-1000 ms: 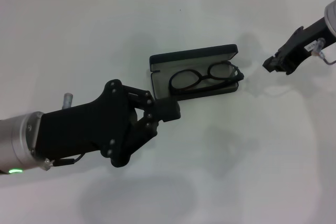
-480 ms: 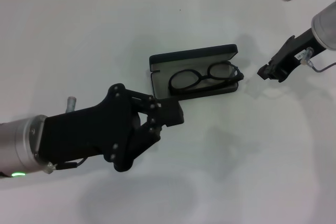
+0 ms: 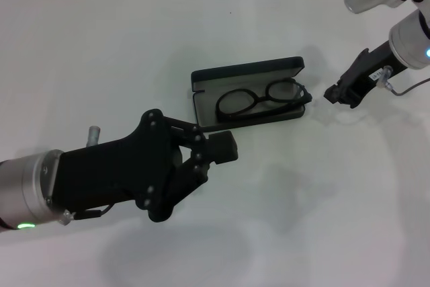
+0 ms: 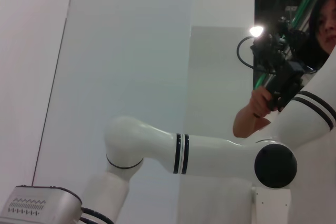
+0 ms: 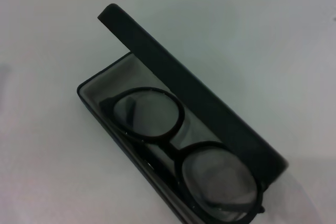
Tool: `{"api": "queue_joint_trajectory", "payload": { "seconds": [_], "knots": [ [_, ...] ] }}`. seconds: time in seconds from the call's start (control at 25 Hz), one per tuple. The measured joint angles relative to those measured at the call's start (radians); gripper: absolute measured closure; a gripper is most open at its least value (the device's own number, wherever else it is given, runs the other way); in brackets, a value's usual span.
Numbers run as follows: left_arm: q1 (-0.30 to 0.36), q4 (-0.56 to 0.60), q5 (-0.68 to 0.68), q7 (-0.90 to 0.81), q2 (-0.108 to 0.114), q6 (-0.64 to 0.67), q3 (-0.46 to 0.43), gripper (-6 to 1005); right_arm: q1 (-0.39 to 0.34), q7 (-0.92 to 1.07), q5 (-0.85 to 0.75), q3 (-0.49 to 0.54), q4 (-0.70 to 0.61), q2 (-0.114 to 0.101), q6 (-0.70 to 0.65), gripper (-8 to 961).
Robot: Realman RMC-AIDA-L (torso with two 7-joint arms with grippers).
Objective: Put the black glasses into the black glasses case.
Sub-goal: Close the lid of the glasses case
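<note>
Inside open black glasses case (image 3: pixel 246 75), black glasses (image 3: pixel 261 100), white table (image 3: pixel 322 199)

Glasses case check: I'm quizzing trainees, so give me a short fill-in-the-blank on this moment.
1. The black glasses lie ____ the black glasses case.
2. The case's lid is ____.
3. The case's lining is ____.
4. The left gripper is on the table's ____ side.

Answers: inside; open; grey; near

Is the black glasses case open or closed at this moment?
Open. The black glasses case has its lid raised, showing grey lining with the black glasses lying inside.
</note>
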Motion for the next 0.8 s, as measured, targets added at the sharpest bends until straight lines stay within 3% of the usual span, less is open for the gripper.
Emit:
{"api": "queue_joint_trajectory", "payload": {
  "seconds": [0.8],
  "knots": [
    [0.004, -0.001, 0.000, 0.000, -0.004, 0.000, -0.005, 962, 0.009, -0.070, 0.050, -0.036, 0.038, 0.005, 0.060, 929]
  ]
}}
